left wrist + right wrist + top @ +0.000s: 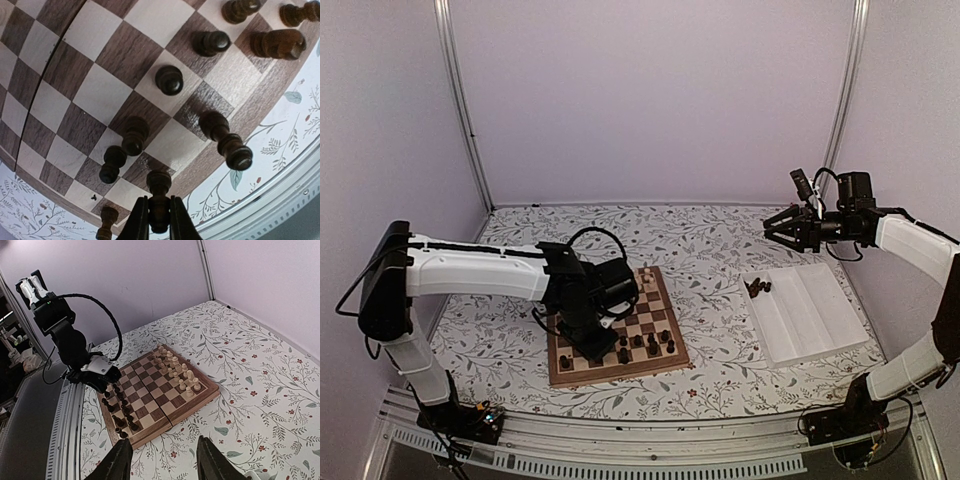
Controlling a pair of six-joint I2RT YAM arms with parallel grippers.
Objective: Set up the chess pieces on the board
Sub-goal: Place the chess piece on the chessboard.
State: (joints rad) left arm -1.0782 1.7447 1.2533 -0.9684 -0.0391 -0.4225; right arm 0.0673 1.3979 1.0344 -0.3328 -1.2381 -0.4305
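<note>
On the near edge of the board [620,376], one of the dark chess pieces [159,186] stood upright on a border-row square, pinched between the closed fingers of the left gripper [159,207]. More dark pieces stood on the squares around it: some upright in the two nearest rows, and a pair [122,150] standing close together just beside the held one. At the far side of the board a cluster of pale chessmen [647,275] was grouped together. The board lay on a floral-patterned table [720,240], in front of the left arm. Well apart to the right lay a white compartment tray [815,320], with a few dark pieces [758,287] gathered at its far left corner. Above and beyond the tray hung the right gripper [775,228], its jaws partly open and holding nothing; in its own wrist view the two fingers [120,462] framed bare tablecloth, with the board farther off.
</note>
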